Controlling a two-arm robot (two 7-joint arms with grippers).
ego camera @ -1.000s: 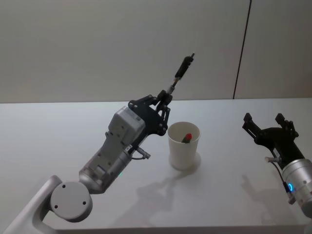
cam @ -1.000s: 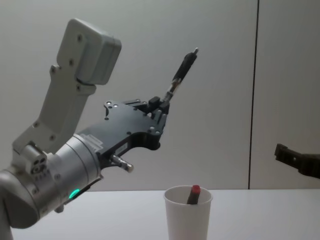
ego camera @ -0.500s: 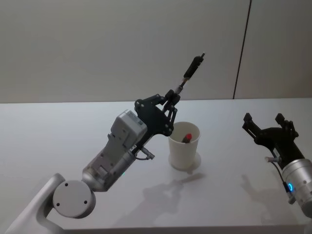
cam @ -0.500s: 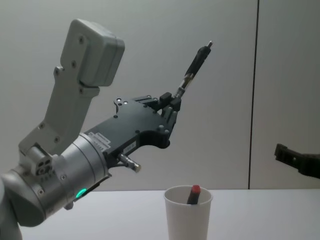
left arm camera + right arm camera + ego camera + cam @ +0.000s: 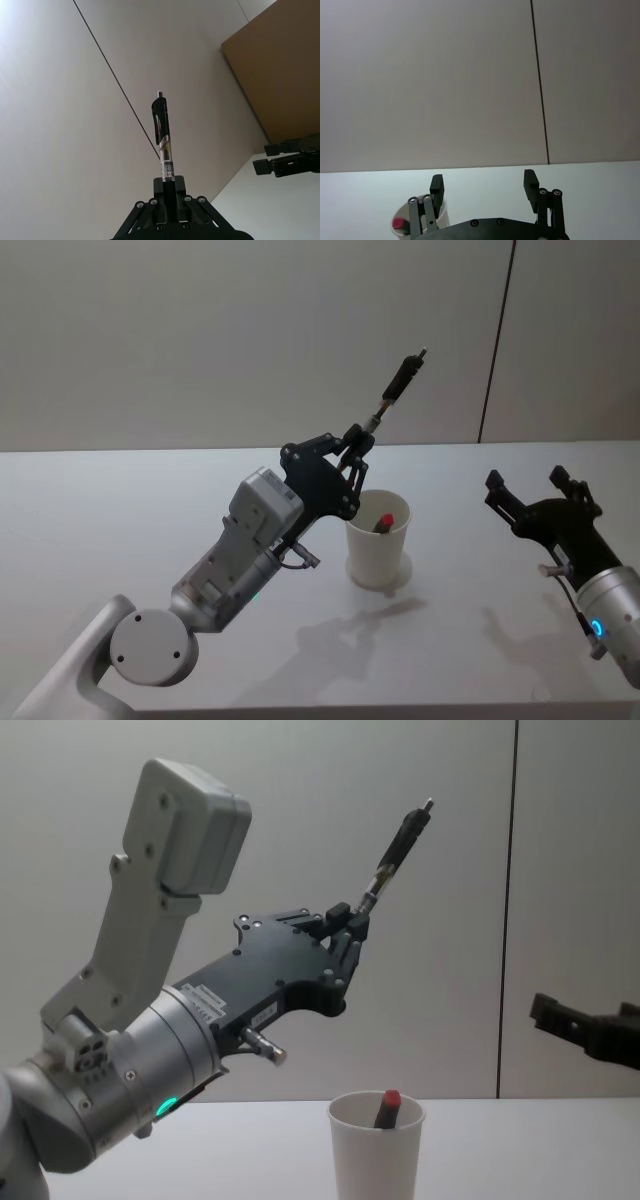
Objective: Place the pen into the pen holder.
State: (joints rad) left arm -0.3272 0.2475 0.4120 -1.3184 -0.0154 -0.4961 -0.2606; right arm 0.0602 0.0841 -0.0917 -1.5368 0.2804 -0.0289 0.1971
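Head view, item by item: the left gripper (image 5: 357, 436) is pinching the pen (image 5: 401, 380) by its lower end, fingers pressed together on the barrel, the pen slanting up and away beyond the fingertips with its clicker end uppermost. The pen holder (image 5: 378, 552) is standing upright on the table (image 5: 120, 530), below those fingers and slightly to their right, apart from them. It is already carrying a red-capped item (image 5: 383, 523) that is leaning against its inner wall. The right gripper (image 5: 525, 479) is hovering well apart from the cup on its far side, fingers spread with nothing between them. Progress, as a judgement: the grasp and lift are looking complete, while tipping the pen downward, lowering it past the rim and releasing it are all remaining, so the task is sitting roughly midway. Against the earlier frames, the left gripper is carrying the pen a little higher and closer over the cup, and the right gripper is edging toward the cup, its fingers spread as before
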